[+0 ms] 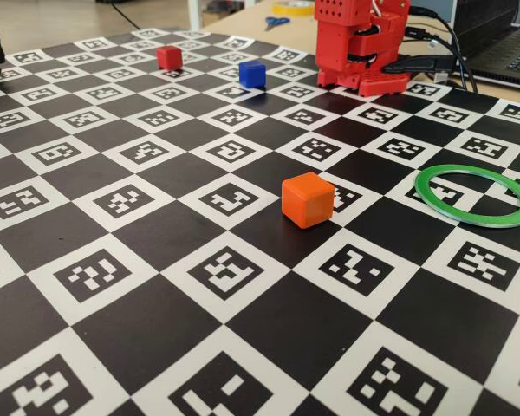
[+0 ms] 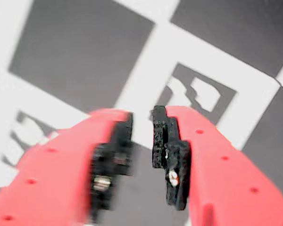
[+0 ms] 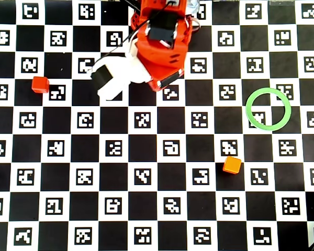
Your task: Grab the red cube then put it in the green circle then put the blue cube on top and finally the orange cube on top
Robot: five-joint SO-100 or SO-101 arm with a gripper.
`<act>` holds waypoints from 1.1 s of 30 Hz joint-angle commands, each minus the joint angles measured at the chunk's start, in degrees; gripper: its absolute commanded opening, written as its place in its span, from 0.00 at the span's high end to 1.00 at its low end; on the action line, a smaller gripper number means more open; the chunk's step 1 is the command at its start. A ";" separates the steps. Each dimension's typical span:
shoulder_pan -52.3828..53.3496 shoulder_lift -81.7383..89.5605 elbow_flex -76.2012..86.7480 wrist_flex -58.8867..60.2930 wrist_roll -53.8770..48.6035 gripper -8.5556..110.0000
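Observation:
The red cube [image 1: 169, 57] sits at the far left of the board, seen in the overhead view [image 3: 40, 84] too. The blue cube [image 1: 252, 74] stands to its right, near the arm; in the overhead view the arm hides it. The orange cube [image 1: 308, 199] [image 3: 232, 164] stands mid-board. The green circle [image 1: 475, 195] [image 3: 268, 109] lies flat and empty on the right. The red arm [image 1: 360, 43] [image 3: 162, 47] is folded at the board's far edge. In the wrist view my gripper [image 2: 142, 123] is slightly open and empty, with only board squares under it; the left finger [image 2: 115, 141] is blurred.
The black-and-white marker board [image 1: 156, 217] covers the table. A laptop [image 1: 503, 43] and cables lie behind the arm at the far right. Scissors [image 1: 276, 21] lie on the wooden table beyond the board.

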 commanded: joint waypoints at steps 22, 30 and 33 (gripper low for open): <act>38.50 -30.85 -39.29 5.98 -8.26 0.65; 43.86 -33.05 -39.46 4.57 -13.01 0.64; 45.09 -35.16 -39.55 4.39 -13.45 0.63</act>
